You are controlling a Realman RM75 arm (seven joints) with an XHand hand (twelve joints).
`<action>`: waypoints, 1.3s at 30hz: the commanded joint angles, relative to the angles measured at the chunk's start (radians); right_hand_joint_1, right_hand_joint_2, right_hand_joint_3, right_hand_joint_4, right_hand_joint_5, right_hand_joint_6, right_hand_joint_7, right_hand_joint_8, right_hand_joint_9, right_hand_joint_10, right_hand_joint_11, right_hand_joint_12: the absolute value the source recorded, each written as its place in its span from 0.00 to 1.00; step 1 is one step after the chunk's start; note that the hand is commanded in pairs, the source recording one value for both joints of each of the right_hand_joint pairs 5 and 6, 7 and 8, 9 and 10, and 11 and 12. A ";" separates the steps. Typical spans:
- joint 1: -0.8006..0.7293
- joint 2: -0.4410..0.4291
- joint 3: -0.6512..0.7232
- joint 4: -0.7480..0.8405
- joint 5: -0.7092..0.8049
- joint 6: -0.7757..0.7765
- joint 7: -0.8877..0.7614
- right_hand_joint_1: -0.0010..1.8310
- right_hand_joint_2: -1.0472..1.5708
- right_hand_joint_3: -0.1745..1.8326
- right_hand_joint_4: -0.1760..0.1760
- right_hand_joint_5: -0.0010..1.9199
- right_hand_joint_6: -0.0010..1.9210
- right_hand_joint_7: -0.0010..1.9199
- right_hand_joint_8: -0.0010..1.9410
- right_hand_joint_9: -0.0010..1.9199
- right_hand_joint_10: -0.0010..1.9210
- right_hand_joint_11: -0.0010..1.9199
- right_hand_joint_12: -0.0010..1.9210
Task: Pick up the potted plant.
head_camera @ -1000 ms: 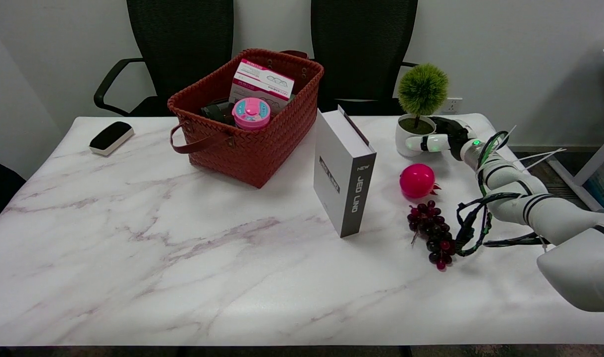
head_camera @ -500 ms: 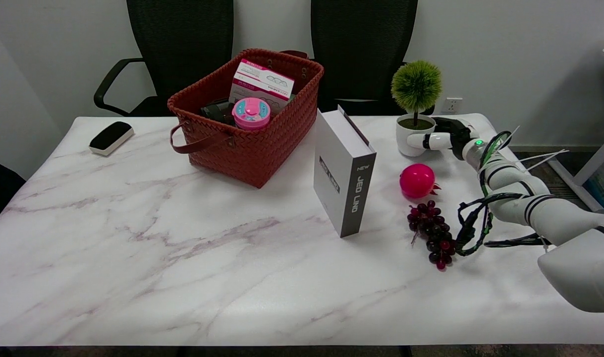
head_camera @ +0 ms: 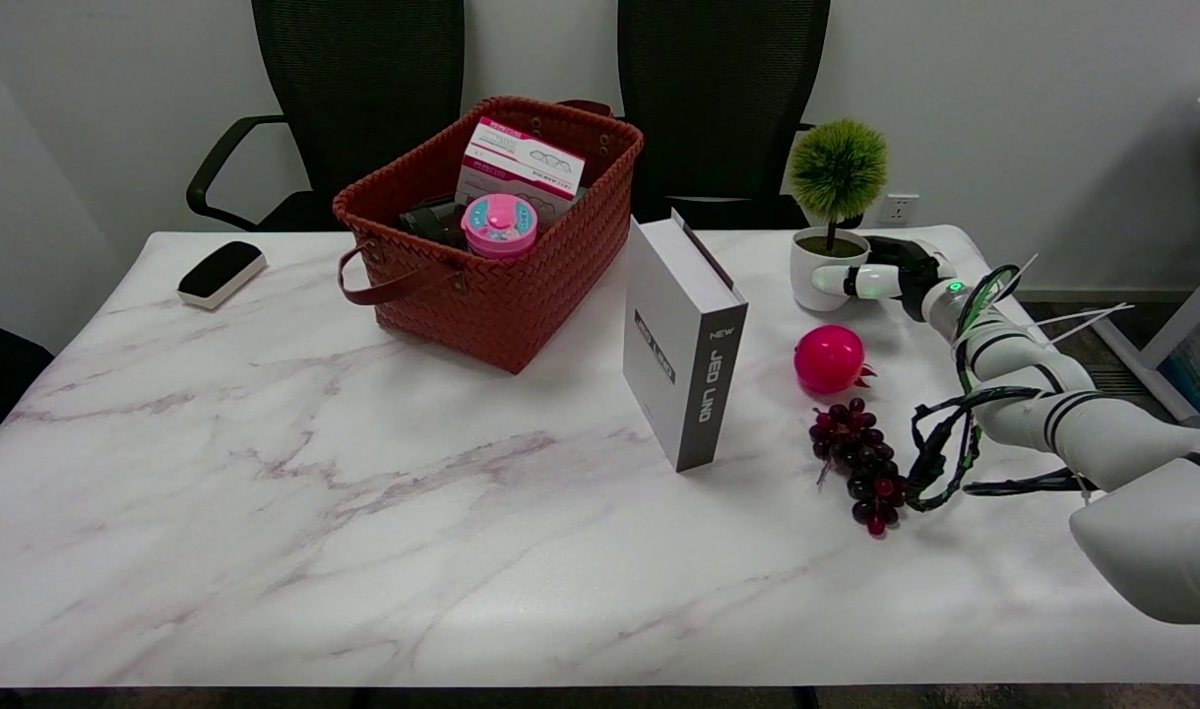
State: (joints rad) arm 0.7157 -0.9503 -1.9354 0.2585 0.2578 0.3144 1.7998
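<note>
While wrapped around the white pot of the potted plant at far right, right hand gripping, just beyond pink ball.

On the spine of the upright grey-and-white box I read "NEW" and "JEO LINO" in white letters. The pink-and-white carton in the woven basket carries print, but I cannot make it out.
</note>
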 commanded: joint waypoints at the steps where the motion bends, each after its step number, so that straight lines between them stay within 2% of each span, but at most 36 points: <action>1: -0.010 0.002 0.032 0.009 0.006 0.012 0.000 0.73 0.63 0.41 0.50 0.30 0.30 0.38 0.37 0.43 0.43 0.30 0.30; 14: -0.011 0.004 0.092 0.020 0.006 0.079 0.000 0.73 0.67 0.38 0.50 0.33 0.33 0.44 0.44 0.48 0.48 0.35 0.35; 28: -0.031 0.010 0.157 0.023 0.006 0.129 0.000 0.72 0.69 0.37 0.50 0.36 0.35 0.47 0.46 0.50 0.50 0.37 0.37; 39: -0.093 0.036 0.171 0.113 0.127 0.176 0.001 0.72 0.71 0.37 0.50 0.36 0.36 0.48 0.47 0.51 0.51 0.38 0.38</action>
State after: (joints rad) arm 0.6838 -0.9401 -1.8017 0.2861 0.2838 0.4322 1.8000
